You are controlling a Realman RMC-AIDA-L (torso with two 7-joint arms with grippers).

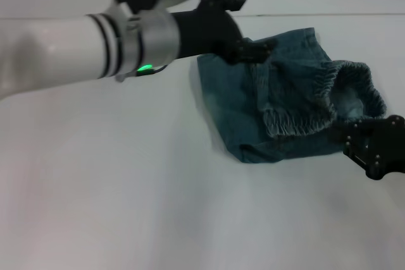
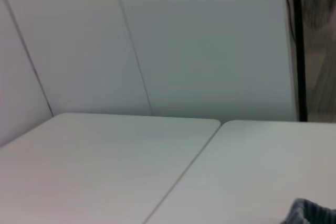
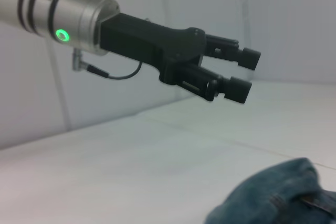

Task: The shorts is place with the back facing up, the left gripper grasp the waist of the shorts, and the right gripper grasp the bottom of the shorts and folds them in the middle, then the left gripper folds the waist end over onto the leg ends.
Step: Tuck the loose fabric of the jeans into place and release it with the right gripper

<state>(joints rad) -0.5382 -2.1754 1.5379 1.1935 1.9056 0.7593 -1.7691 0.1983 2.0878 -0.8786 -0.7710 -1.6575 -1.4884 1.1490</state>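
Shorts [image 1: 266, 102] are located in the right centre of the head view, lying bunched and partly folded on the white table [image 1: 126, 207]. A frayed leg hem is turned up into a raised loop at the right side of the garment, and a frayed pale edge is visible near the middle.

The left hand [image 1: 256, 50] is positioned in the upper centre of the head view, at the upper left corner of the shorts. In the right wrist view, the left hand [image 3: 239, 72] is seen raised above the table, its two fingers held fully spread with nothing between them; a corner of the denim lies below in the lower right of that frame.

The right hand [image 1: 373, 147] is placed at the right edge of the head view, just beside the lower right of the shorts. Whether its fingers are spread or pressed together cannot be told.
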